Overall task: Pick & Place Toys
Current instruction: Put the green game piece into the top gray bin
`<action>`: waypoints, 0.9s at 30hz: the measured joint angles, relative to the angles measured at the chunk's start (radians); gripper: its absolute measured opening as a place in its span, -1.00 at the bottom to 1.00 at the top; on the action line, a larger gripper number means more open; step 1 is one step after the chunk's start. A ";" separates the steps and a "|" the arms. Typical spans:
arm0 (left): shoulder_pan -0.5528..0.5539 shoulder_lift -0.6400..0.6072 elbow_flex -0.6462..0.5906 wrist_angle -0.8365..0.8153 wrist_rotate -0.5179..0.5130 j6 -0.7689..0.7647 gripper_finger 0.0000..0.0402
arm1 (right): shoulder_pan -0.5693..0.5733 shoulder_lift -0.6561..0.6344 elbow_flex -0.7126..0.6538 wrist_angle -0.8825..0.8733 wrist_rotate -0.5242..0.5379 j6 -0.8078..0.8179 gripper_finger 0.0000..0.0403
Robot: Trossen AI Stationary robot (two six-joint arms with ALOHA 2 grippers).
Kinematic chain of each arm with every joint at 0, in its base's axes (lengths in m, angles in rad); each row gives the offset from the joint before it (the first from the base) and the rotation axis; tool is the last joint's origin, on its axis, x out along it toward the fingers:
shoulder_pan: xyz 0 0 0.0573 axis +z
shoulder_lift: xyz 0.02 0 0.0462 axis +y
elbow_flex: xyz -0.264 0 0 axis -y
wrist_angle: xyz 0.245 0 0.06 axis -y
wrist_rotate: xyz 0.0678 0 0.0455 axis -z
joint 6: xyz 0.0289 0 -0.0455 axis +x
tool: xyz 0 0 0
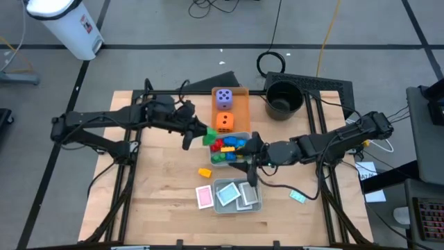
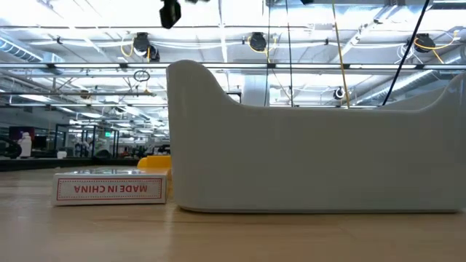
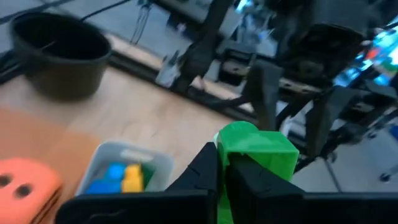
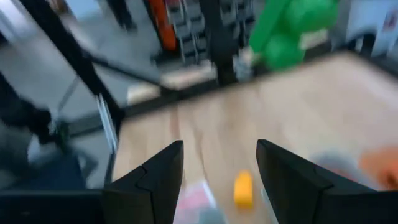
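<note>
My left gripper (image 1: pixel 202 136) is shut on a green brick (image 3: pixel 258 148), held in the air beside the left end of the grey tray (image 1: pixel 220 160) that holds red, blue and yellow bricks. My right gripper (image 4: pixel 221 155) stands open above the table at that tray's right end (image 1: pixel 247 154), with nothing between its fingers. A yellow brick (image 1: pixel 205 172) lies flat on the wood below it (image 4: pixel 244 188). The purple die (image 1: pixel 223 98) and orange die (image 1: pixel 224 122) sit on the flat orange tray (image 1: pixel 241 105). A pink card (image 1: pixel 204 197) and a teal card (image 1: pixel 297 196) lie on the table. My left gripper pinches the green brick between its two fingers (image 3: pixel 205 174), which are on the brick's near end (image 3: pixel 231 163). The fingers come nearly level from the table's left. The brick sticks out past the fingertips, lifted clear of the table and the tray.
A second grey tray (image 1: pixel 236 194) with cards stands near the front edge; its pale wall (image 2: pixel 313 145) fills the low view beside a card box (image 2: pixel 109 188). A black pot (image 1: pixel 283 99) stands at the back right.
</note>
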 joint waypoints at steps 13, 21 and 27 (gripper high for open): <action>-0.094 0.049 -0.001 0.227 -0.011 -0.028 -0.92 | -0.062 0.000 -0.249 0.639 0.033 0.040 -0.03; -0.117 0.120 -0.001 0.372 0.005 -0.059 -0.91 | -0.078 -0.001 -0.294 0.787 -0.022 0.053 -0.03; -0.110 0.157 -0.001 0.434 0.010 -0.061 -0.96 | -0.077 0.000 -0.290 0.811 -0.030 0.050 -0.03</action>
